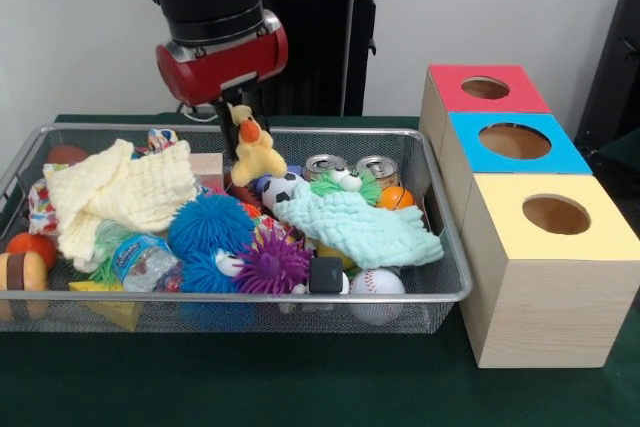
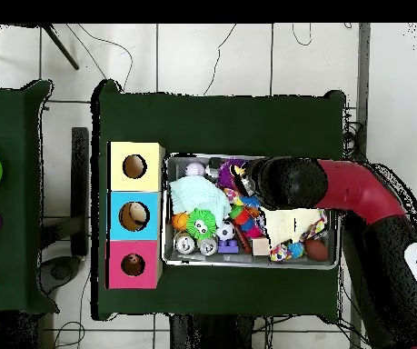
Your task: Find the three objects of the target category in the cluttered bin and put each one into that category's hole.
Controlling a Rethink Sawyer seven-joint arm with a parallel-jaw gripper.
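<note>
Beside one wire bin (image 1: 440, 292) stand three boxes (image 1: 540, 267); in the bin lie two cans (image 1: 325, 166), two cloths (image 1: 120, 192) and three spiky balls (image 1: 210, 225), and one plush duck (image 1: 255, 150) is held above it.

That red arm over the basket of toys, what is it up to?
It is sorting. The arm's tool has a small yellow plush duck by the head and holds it above the wire bin, clear of the jumble of balls, cloths and cans below. Beside the bin stands a row of three boxes with round holes on top: red, blue and yellow. The duck has not reached any of them yet.
</note>
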